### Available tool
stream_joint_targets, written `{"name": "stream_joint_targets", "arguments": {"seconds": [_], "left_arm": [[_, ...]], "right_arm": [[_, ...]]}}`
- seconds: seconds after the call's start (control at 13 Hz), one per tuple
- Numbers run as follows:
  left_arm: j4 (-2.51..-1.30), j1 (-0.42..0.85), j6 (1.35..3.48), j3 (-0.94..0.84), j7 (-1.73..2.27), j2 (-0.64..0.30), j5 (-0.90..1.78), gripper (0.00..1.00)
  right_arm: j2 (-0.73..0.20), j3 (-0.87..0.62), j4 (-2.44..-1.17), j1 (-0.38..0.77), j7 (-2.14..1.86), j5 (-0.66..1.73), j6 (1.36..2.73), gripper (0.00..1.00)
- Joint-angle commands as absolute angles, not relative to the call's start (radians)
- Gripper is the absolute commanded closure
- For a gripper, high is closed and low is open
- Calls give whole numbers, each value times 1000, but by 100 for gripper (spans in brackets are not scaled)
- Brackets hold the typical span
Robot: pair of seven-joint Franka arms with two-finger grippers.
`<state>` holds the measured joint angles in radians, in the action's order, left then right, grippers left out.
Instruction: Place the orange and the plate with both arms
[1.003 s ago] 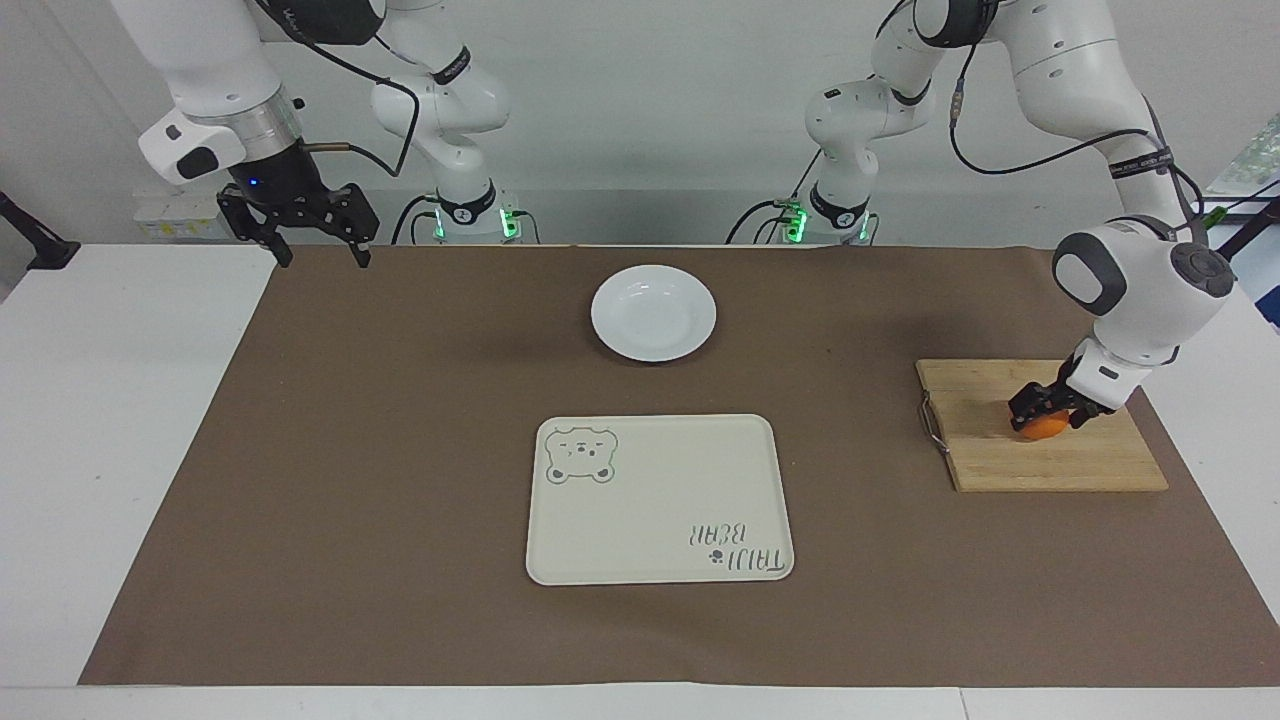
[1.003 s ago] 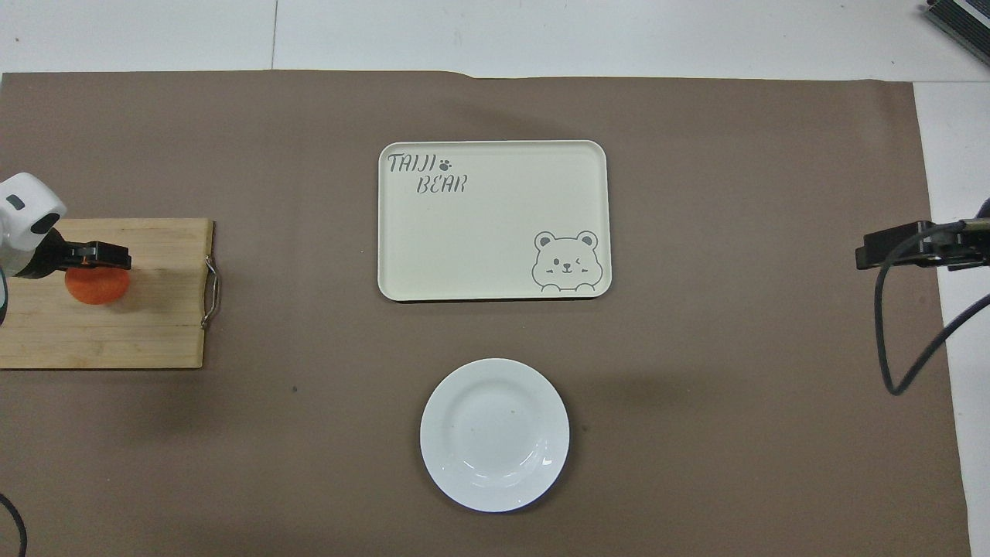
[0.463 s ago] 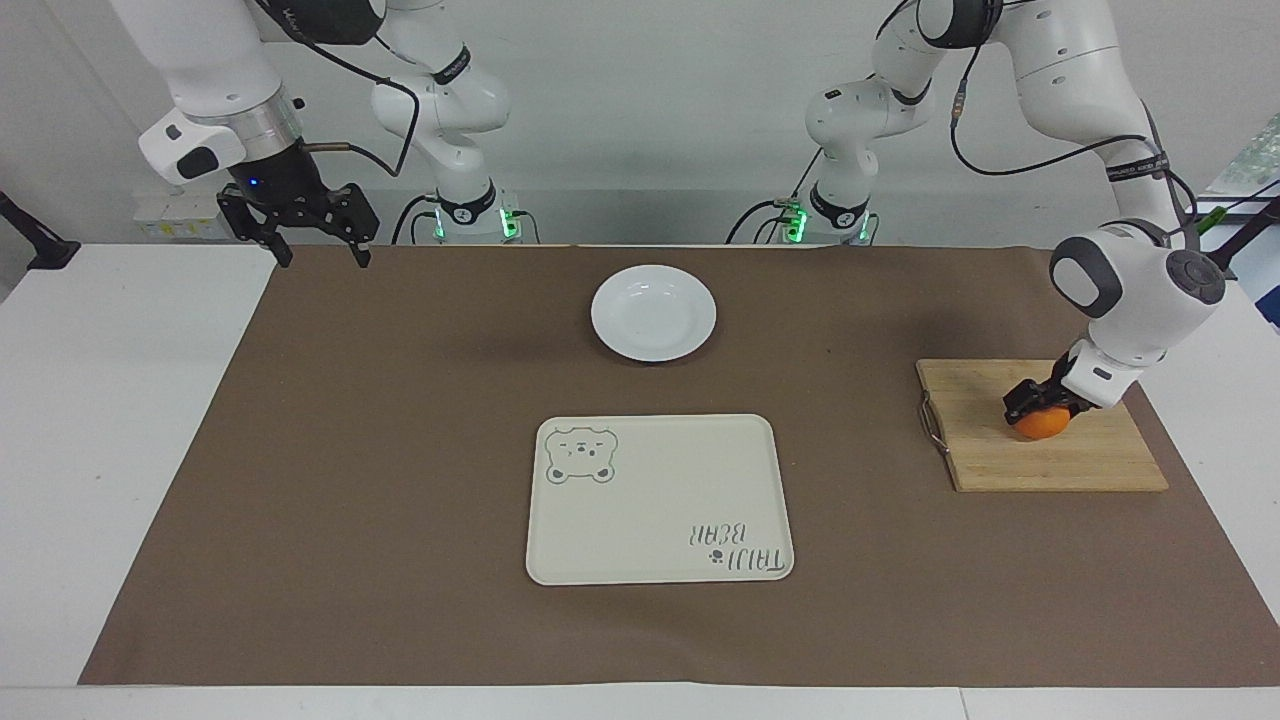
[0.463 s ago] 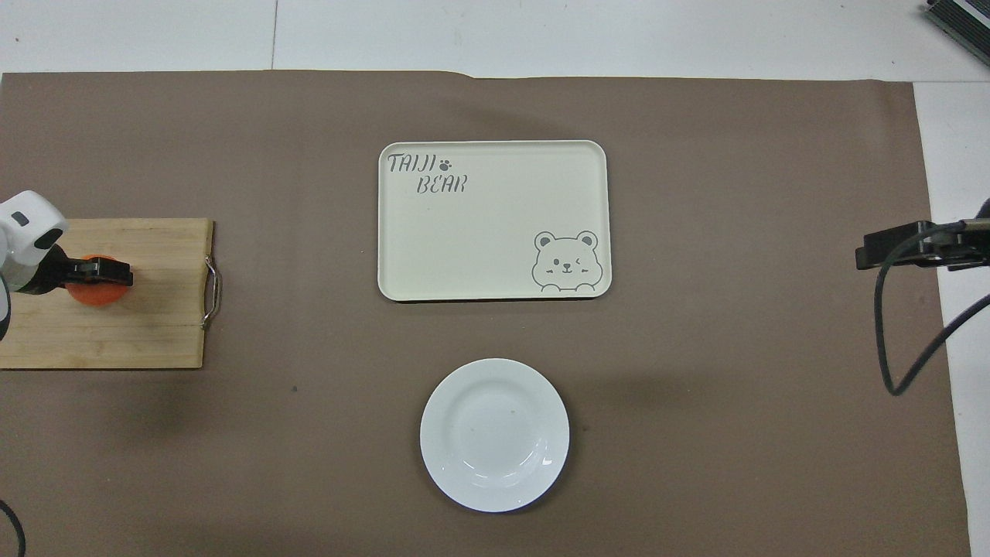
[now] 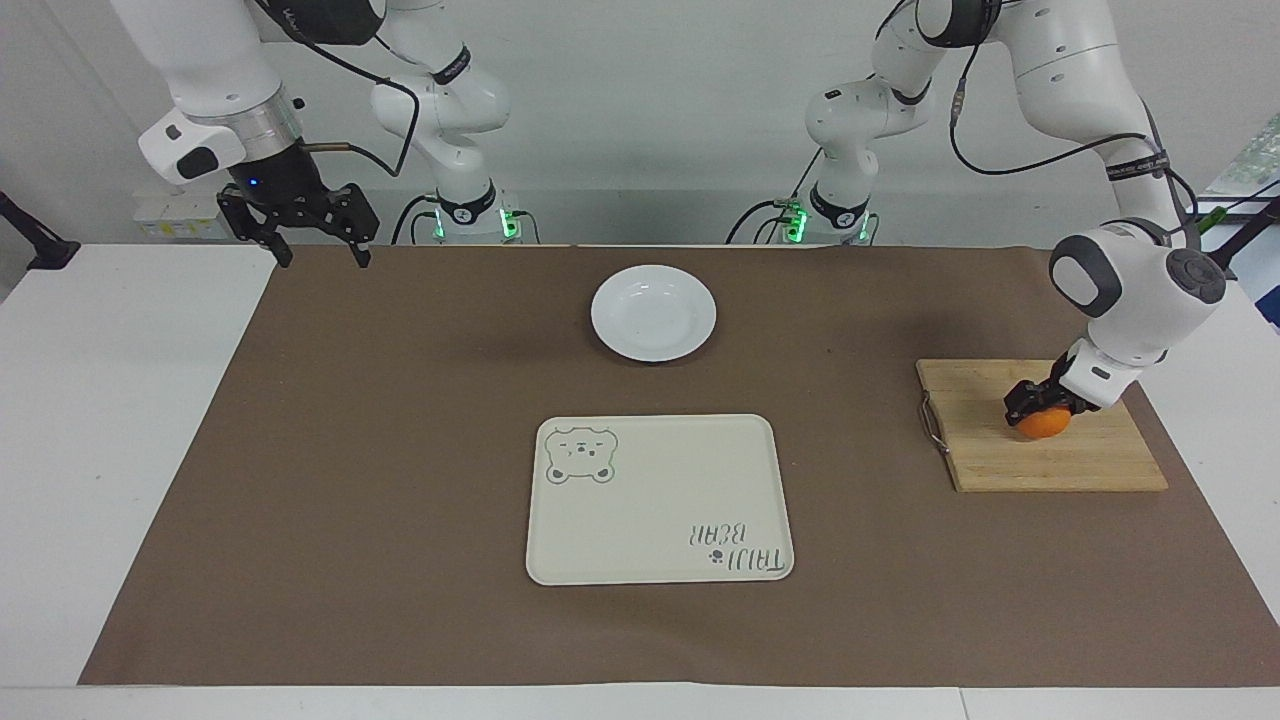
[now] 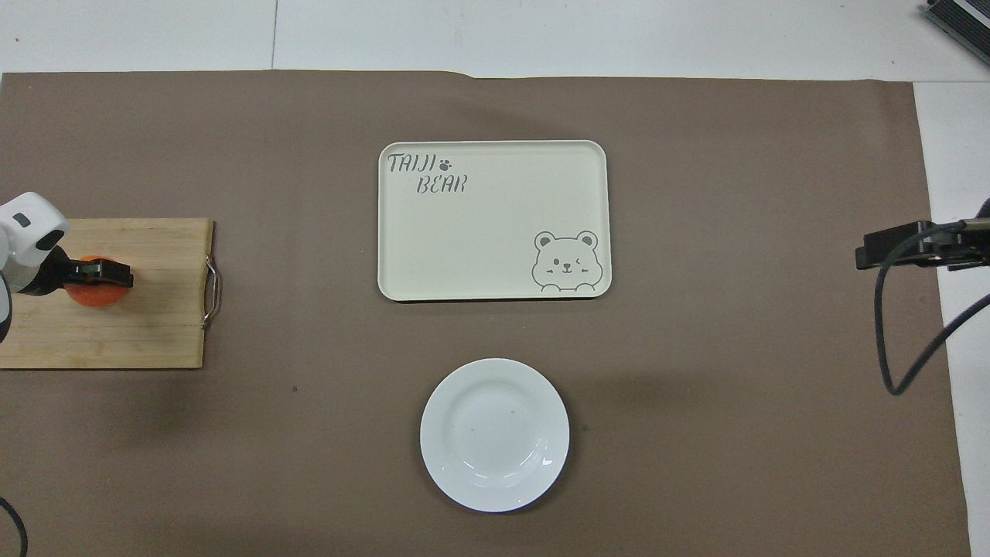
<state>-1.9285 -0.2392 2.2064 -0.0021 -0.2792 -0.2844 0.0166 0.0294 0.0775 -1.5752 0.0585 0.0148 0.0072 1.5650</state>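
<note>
Overhead inventory, clock directions taken from the middle of the brown mat (image 6: 696,193) covering the bench (image 6: 541,35).

- Cream tray (image 6: 479,255) with bear drawing: lying at 12 o'clock.
- Plate (image 6: 495,435): sitting at 6 o'clock, nearer to the robots than the tray.
- Wooden board (image 6: 139,325): lying at 9 o'clock.
- Orange (image 6: 94,295): resting on the board.
- Left gripper (image 6: 93,272): clamping its jaws on the orange.
- Right gripper (image 6: 889,247): hanging at 3 o'clock, over the mat's edge, waiting.

Bear-printed cream tray (image 5: 660,500), wooden cutting board (image 5: 1040,460), brown mat (image 5: 400,450).
</note>
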Motion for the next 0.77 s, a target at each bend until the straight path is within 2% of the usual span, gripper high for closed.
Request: {"name": "stream_joint_targets", "arguments": {"seconds": [0.0,0.54,0.69], "left_arm": [[-1841,-218,2058,-5,-299,-247,6,100],[-1824,-10,1927,-6,-218,-115,11,100],[-1830,69,1901,-8,-106,-109,15,100]], "right_arm": [[34,69,-1580,49,34,0,1565,0],[34,69,-1580,49,34,0,1566,0],[34,69,-1580,49,34,0,1566,0]]}}
